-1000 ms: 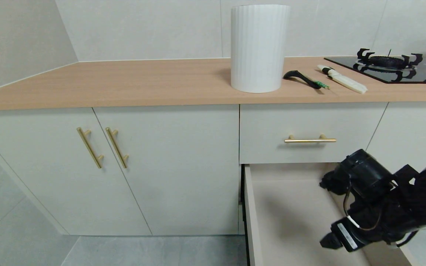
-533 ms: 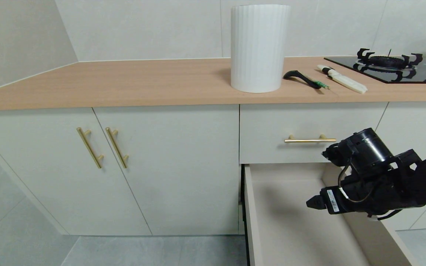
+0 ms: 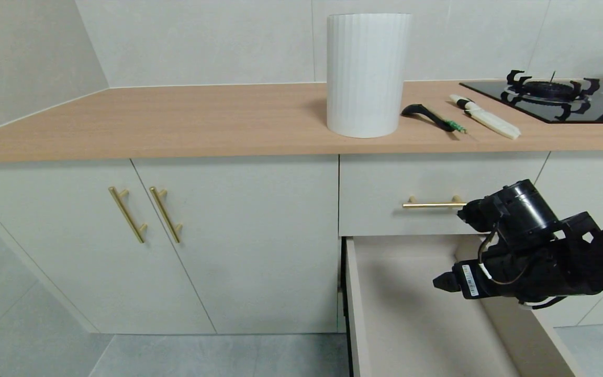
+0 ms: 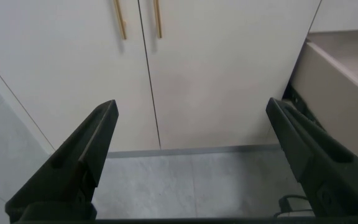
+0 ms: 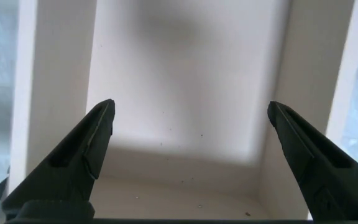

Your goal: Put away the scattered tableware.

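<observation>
Rising out of the open drawer (image 3: 356, 303) with right gripper (image 5: 190, 112) spread wide, empty; probably getting ready for grabbing the black tool (image 3: 430, 115) near the counter's (image 3: 202, 120) front edge.

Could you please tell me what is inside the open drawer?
Nothing lies on the visible pale floor of the open drawer. The open right gripper hangs above it and covers part of the drawer's right side in the head view.
</observation>
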Tool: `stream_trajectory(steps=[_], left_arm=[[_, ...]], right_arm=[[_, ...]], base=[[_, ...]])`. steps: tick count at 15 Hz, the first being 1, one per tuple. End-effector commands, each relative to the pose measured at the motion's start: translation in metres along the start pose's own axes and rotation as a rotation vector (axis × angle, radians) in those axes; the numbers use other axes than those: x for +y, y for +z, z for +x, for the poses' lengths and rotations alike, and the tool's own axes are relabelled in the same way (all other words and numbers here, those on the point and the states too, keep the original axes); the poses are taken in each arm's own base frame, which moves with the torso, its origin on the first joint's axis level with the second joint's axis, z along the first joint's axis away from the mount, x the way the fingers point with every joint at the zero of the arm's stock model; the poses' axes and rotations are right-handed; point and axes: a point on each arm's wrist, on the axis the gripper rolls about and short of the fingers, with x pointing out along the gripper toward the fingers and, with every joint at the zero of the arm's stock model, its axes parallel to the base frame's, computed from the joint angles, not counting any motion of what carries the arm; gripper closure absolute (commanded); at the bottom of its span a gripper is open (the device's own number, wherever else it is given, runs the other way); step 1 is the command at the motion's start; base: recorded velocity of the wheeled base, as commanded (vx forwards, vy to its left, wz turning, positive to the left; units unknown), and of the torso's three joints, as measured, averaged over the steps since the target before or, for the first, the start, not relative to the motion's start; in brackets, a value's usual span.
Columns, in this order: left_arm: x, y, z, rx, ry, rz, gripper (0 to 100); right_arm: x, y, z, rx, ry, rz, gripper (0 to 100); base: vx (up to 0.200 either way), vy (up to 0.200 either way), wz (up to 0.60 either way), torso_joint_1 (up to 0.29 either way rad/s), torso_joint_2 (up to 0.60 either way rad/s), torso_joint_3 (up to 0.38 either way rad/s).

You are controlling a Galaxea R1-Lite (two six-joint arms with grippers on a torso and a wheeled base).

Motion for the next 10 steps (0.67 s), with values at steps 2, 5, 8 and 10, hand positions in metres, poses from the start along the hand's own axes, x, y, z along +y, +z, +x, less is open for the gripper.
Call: stream_trajectory(steps=[2, 5, 8, 10], left_arm=[[0.0000, 0.0000, 0.0001, 0.001, 0.002, 0.000, 0], [0.0000, 0.0000, 0.0001, 0.001, 0.002, 0.000, 0], [0.0000, 0.0000, 0.0001, 0.001, 0.000, 0.000, 0], [0.0000, 0.0000, 0.0001, 0.001, 0.000, 0.000, 0]], right_arm=[[0.0000, -0.0011, 0.0021, 0.007, -0.003, -0.001, 0], [0.0000, -0.0011, 0.0021, 0.007, -0.003, -0.001, 0], [0.0000, -0.0011, 0.0021, 0.007, -0.003, -0.001, 0], [0.0000, -0.0011, 0.0021, 0.007, -0.005, -0.001, 0]], base=[[0.000, 0.000, 0.00, 0.129, -0.44, -0.315], [0.000, 0.000, 0.00, 0.128, -0.52, -0.299], [0.000, 0.000, 0.00, 0.163, -0.47, -0.307], [0.000, 0.000, 0.00, 0.183, -0.48, -0.293]])
